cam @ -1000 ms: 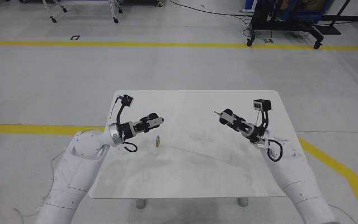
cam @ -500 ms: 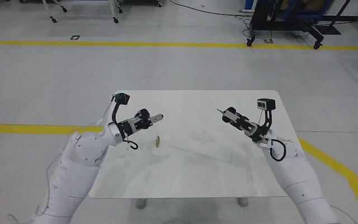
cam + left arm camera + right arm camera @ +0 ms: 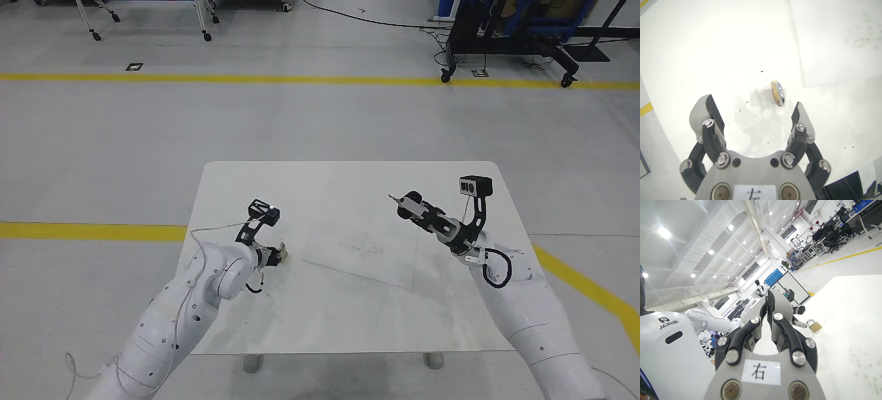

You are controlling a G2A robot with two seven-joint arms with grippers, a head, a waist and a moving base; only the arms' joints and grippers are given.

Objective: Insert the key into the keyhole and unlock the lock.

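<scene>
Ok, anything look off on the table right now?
Only the brass padlock: it stands on its base, shackle up, not flat, just ahead of the open left gripper, so a nudge might topple it. Nothing spilled or damaged.

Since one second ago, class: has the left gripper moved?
Yes. The left gripper came down toward the table, ending beside the padlock, which stayed put.

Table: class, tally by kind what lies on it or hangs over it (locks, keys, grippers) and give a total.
Lock: 1, brass, lying on the table.
Key: 1, it seems, a thin tip sticking out of the right gripper.
Grippers: 2, the left gripper open, the right one shut.
Total: 4.
</scene>
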